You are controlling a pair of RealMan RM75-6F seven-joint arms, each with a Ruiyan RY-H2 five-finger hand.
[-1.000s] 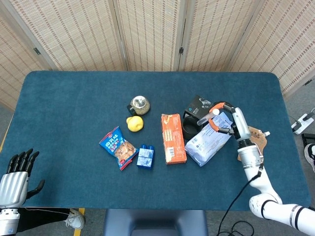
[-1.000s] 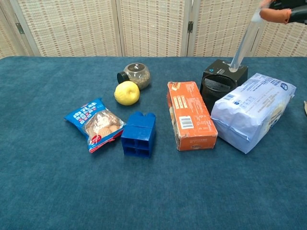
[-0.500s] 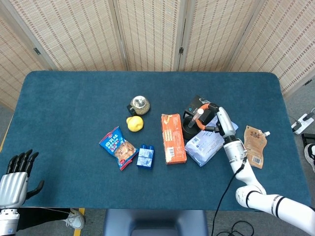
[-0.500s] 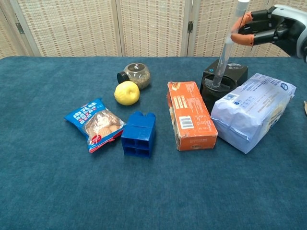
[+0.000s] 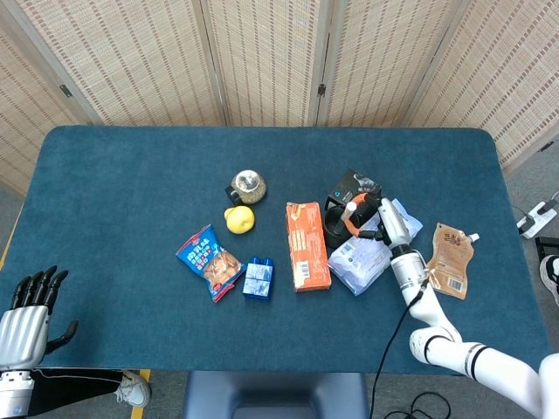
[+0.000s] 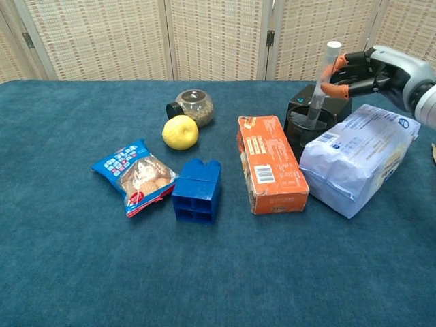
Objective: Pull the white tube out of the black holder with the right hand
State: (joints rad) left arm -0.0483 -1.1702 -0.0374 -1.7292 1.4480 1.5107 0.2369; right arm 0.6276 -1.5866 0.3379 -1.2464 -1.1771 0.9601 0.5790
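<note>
The white tube stands tilted with its lower end inside the black mesh holder, right of the table's middle. My right hand reaches in from the right and pinches the tube's upper part between its orange-tipped fingertips. In the head view the right hand sits over the holder, and the tube shows only as a short white end. My left hand hangs off the table's near left corner, holding nothing, fingers apart.
A white-blue bag lies against the holder's right side and an orange box against its left. A black box stands behind it. Further left are a blue brick, a lemon, a jar and a snack bag. A brown pouch lies far right.
My right hand has moved left and down with the tube. The tube, earlier high with only its tip at the holder's rim, now sits deeper in the holder.
</note>
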